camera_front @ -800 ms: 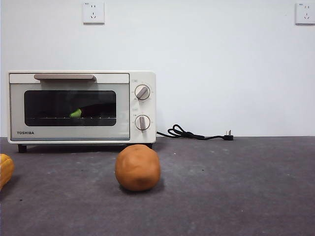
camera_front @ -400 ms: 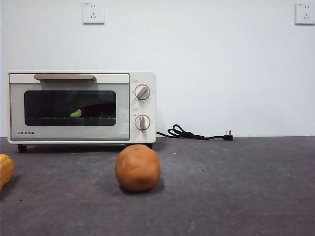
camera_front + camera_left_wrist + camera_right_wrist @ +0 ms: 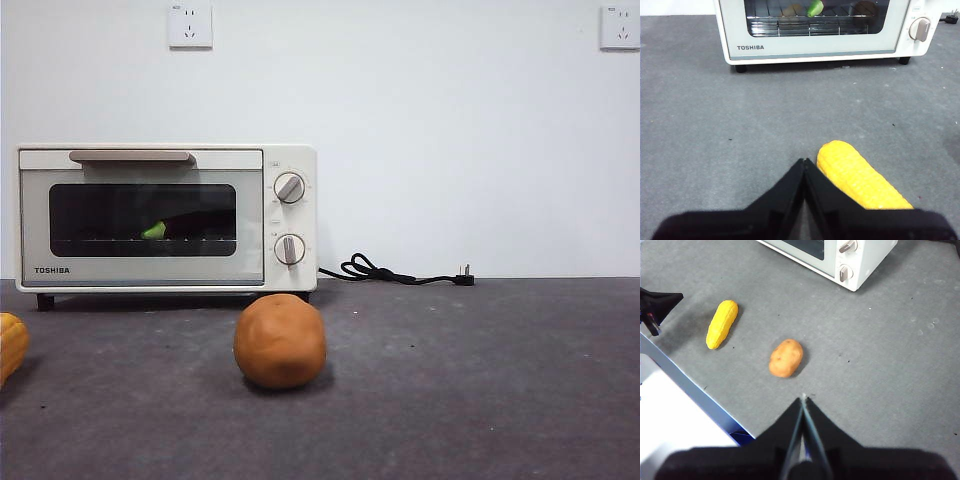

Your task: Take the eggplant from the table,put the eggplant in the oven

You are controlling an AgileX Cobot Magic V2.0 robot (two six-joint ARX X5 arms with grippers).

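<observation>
The left gripper (image 3: 803, 162) hangs low over the table (image 3: 715, 130) with its jaws pressed together on nothing, the yellow corn (image 3: 860, 175) just beside its tip. The right gripper (image 3: 803, 399) is likewise closed and empty — high above the table, well away from the brown potato (image 3: 786, 357). The eggplant (image 3: 190, 226) lies on the wire rack inside the oven (image 3: 290, 215) — door closed, green cap (image 3: 815, 8) showing through the glass.

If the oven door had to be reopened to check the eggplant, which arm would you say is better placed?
Probably left: the left gripper squarely faces the cream-white Toshiba toaster oven, whose door is closed. The right gripper views it obliquely.
</observation>
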